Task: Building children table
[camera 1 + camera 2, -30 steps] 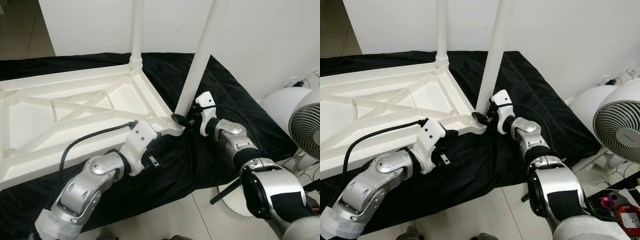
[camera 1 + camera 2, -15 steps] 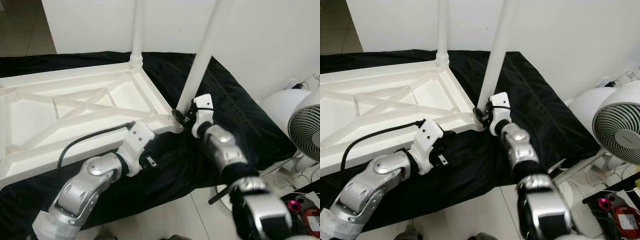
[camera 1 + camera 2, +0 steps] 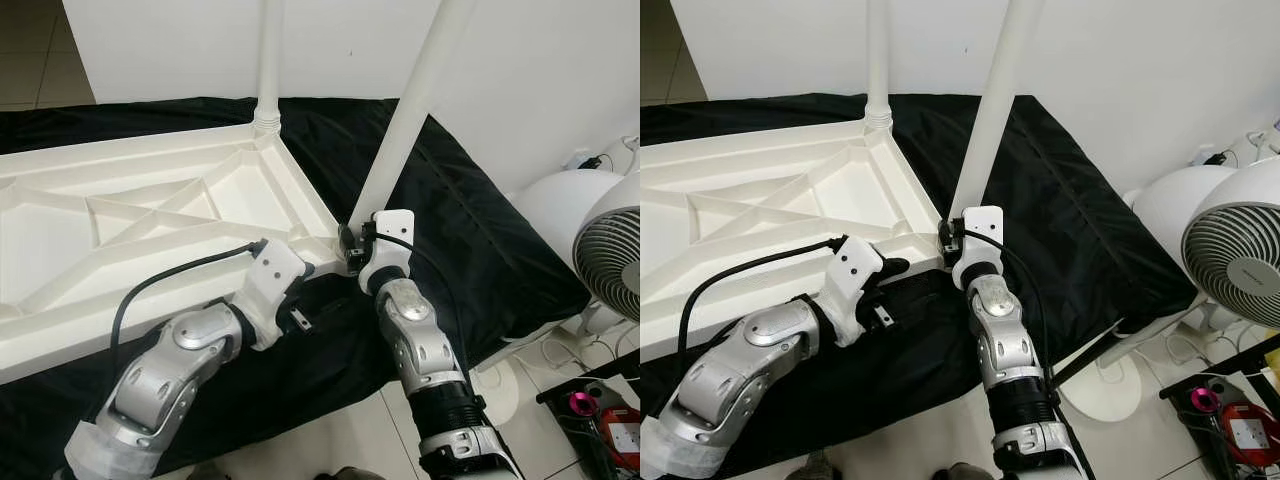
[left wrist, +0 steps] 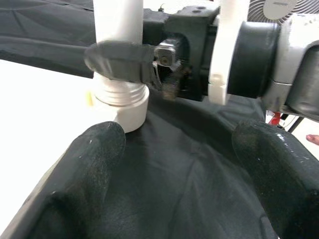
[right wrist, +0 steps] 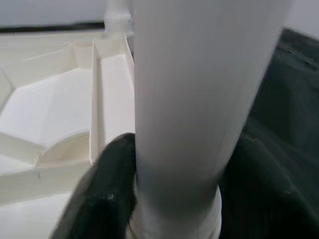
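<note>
The right gripper (image 3: 952,238) pinches the near leg (image 3: 990,120) at its bottom. The left gripper (image 4: 174,164) gapes, holding nothing. The far leg (image 3: 268,60) stands in the tabletop (image 3: 120,240); more legs remain.

Right hand (image 3: 352,243) and near table leg (image 3: 410,110) crowd the tabletop (image 3: 120,215) corner; black cloth (image 3: 470,240) beside lies open

Looks like room in home, used as makeshift assembly spot. Pale tiled floor (image 3: 920,440), plain white wall (image 3: 1140,70). Black cloth (image 3: 1060,200) spread over raised table as work mat. White household pedestal fan (image 3: 1240,260) standing at right, white cables trailing near it by wall. Small red and pink gadgets (image 3: 1240,425) lying on black stand at right corner.
</note>
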`<state>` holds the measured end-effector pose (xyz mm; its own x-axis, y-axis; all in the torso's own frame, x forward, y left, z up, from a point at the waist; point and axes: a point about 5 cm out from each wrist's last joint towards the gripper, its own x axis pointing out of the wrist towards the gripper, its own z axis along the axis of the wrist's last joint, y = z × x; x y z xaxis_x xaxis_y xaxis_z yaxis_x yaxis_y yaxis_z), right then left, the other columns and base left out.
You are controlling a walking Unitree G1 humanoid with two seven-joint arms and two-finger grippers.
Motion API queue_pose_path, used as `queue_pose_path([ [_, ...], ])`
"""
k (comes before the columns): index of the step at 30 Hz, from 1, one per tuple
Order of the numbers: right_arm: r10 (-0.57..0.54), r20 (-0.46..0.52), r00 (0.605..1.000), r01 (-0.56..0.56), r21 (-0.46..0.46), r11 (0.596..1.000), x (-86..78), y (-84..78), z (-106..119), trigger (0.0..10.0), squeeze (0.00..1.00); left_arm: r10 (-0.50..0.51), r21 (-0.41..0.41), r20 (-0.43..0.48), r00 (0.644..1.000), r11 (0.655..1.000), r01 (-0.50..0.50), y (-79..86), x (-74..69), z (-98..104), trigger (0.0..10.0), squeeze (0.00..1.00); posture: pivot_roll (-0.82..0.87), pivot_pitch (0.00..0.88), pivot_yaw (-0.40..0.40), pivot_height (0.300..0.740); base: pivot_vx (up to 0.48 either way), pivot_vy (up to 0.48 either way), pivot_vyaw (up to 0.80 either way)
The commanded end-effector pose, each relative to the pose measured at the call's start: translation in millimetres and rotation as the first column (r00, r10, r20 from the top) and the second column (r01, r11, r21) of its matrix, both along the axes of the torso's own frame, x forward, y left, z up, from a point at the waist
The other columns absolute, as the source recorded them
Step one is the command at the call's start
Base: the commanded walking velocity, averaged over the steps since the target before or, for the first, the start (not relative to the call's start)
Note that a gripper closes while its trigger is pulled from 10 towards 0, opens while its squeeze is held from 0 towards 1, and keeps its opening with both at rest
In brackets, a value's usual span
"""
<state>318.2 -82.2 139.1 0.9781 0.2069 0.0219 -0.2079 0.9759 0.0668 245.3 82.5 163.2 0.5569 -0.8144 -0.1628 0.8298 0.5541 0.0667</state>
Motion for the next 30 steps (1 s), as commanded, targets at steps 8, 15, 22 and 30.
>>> queue_pose_path([
  [8, -0.045, 0.030, 0.999, 0.044, 0.032, 0.998, -11.1, -16.6, 2.6, 10.0, 1.00, 0.001, 0.001, -0.007, 1.000, 1.000, -0.001, -2.3, -1.7, -1.8, 10.0, 0.00, 0.03, 0.037, -0.137, 0.740, 0.000, 0.000, 0.00],
  [15, 0.099, 0.039, 0.994, -0.101, 0.059, 0.993, -15.8, -25.9, 2.5, 10.0, 0.00, 0.000, -0.001, -0.004, 1.000, 1.000, 0.000, -2.2, -2.2, -1.1, 10.0, 0.00, 0.02, 0.040, -0.128, 0.740, 0.000, 0.000, 0.00],
  [22, 0.260, 0.060, 0.964, -0.261, 0.002, 0.965, -2.1, -36.4, 3.0, 10.0, 0.00, -0.018, -0.005, -0.006, 1.000, 1.000, 0.018, -7.8, -2.8, -1.6, 10.0, 0.00, 0.02, 0.040, -0.125, 0.740, 0.000, 0.000, 0.00],
  [30, 0.435, 0.035, 0.900, -0.427, -0.136, 0.894, 29.7, -45.5, 9.9, 10.0, 0.00, -0.023, -0.013, 0.005, 1.000, 1.000, 0.023, -12.6, 2.0, 2.0, 10.0, 0.00, 0.01, 0.042, -0.114, 0.740, 0.000, 0.000, 0.00],
])
